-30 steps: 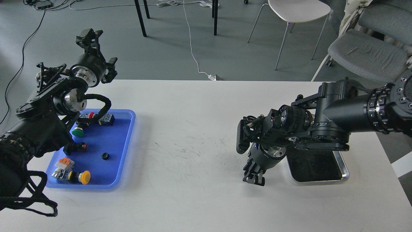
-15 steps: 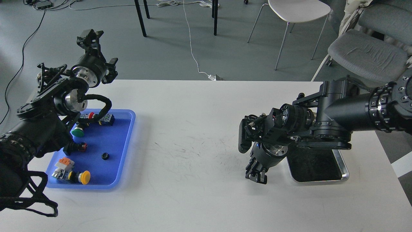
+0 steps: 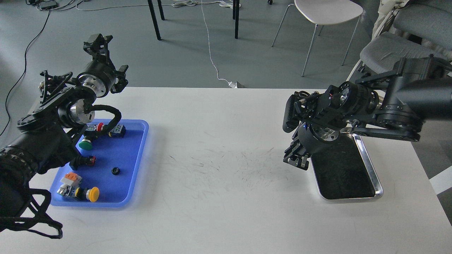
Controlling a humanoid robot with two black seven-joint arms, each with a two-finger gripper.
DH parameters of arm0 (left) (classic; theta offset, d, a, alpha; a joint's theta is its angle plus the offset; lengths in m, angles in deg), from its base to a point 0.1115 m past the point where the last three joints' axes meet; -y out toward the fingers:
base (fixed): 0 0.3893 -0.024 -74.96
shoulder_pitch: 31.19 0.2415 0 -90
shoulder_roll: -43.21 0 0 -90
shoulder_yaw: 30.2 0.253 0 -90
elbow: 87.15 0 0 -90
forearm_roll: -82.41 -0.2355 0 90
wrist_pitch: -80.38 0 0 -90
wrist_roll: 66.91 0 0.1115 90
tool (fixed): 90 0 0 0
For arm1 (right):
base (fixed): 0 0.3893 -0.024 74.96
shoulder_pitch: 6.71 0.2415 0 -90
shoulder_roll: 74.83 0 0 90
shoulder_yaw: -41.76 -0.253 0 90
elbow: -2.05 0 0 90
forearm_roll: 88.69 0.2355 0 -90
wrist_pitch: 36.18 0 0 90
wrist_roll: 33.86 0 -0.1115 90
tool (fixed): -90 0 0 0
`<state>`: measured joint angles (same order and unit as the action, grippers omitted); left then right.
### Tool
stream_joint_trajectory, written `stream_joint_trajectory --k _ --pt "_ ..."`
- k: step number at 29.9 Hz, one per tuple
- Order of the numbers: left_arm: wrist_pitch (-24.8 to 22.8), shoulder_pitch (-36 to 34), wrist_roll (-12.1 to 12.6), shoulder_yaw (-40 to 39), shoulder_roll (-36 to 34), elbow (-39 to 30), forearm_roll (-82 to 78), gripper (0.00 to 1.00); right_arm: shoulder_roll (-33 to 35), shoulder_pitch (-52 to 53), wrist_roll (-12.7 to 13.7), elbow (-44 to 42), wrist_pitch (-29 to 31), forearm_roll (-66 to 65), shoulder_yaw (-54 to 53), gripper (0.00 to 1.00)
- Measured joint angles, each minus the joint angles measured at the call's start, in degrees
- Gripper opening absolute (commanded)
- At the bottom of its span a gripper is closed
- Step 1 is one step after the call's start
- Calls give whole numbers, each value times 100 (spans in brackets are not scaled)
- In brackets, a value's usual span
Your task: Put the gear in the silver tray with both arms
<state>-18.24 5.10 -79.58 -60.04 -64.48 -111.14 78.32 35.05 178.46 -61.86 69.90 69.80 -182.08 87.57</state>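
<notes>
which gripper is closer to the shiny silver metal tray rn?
Right. The right gripper hangs at the left rim of the shiny silver metal tray. The left gripper is raised at the table's far left, beyond the blue plastic tray.

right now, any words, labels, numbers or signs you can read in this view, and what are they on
None can be read.
Small parts in the blue tray: the block by the orange piece and the blocks near the red button show light patches that may be labels, too small and blurred to read.
Silver tray: no markings visible.
Left gripper and right gripper: no legible text.
</notes>
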Motion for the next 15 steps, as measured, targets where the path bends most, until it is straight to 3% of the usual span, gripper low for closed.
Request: stream_joint_trajectory --k 7,15 --pt "-16 9 2 4 3 -2 -3 99 772 -94 1 -95 0 -58 97 1" --pt "-42 19 1 4 -8 -10 -1 99 1196 -510 0 -540 -56 -62 85 1"
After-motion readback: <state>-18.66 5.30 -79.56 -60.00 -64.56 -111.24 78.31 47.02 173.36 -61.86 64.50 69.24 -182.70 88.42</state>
